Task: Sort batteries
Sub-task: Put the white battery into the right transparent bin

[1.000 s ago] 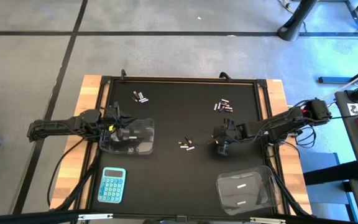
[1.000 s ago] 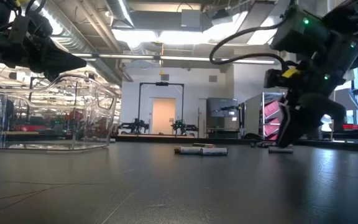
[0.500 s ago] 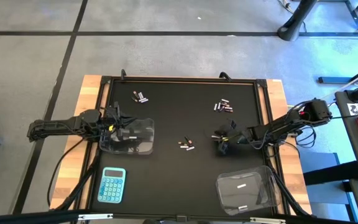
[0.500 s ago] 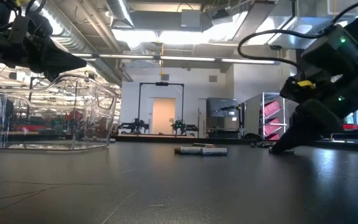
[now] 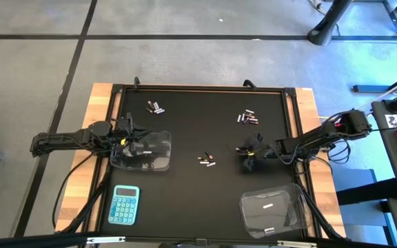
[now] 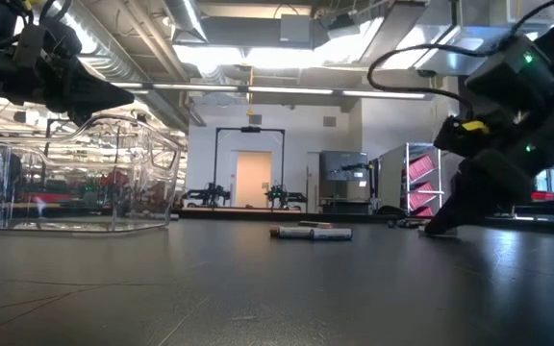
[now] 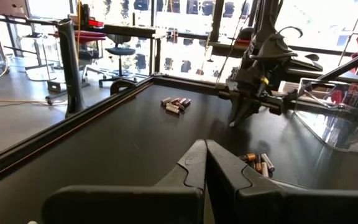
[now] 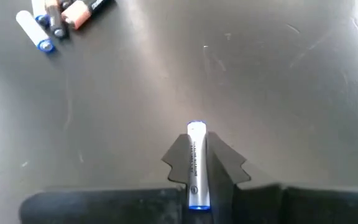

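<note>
Three loose clusters of batteries lie on the black desk: a far-left cluster of about three, a far-right cluster of about four or five, and a middle cluster of about three; exact counts are hard to tell from above. In the left wrist view the middle cluster shows dark cells with coppery ends beside a pale one, and the far-right cluster is a small heap.

One more silvery-white battery with blue end bands sits clamped lengthwise between the narrow fingers of the right tool, which is low over the desk, right of the middle cluster and nearer than the far-right cluster.

Two clear plastic tubs stand on the desk. The left tub is at the left side; its contents cannot be made out. The right tub is at the near right corner and holds two pale batteries.

The left tool hangs over the left tub with its fingers pressed together, holding nothing.

One blue calculator lies at the near left corner
</note>
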You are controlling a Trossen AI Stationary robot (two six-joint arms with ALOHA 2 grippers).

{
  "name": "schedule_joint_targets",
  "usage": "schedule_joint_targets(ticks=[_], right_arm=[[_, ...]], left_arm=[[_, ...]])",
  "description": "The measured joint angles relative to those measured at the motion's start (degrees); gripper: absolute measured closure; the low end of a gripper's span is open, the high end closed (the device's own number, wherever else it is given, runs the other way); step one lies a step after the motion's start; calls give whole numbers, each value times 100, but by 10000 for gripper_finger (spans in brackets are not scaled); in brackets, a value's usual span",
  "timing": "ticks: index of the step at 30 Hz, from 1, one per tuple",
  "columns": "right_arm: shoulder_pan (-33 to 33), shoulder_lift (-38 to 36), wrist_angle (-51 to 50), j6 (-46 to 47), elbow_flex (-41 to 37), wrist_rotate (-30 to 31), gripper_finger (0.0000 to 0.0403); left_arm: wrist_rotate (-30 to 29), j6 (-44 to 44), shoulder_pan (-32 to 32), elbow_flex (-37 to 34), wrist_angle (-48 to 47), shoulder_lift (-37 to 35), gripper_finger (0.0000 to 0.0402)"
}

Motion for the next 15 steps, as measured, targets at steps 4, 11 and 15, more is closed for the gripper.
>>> schedule_joint_targets(ticks=[4, 11, 15], right_arm=[[81, -802, -1711, -465, 905, -7, 382], [1051, -1627, -5602, -400, 3296, 428, 383], [1986, -1623, -6056, 269, 4073, -154, 386]], left_arm=[[-2, -2, 0, -1, 0, 0, 402], [-2, -1, 0, -2, 0, 0, 402], [-2, -2, 0, -2, 0, -2, 402]])
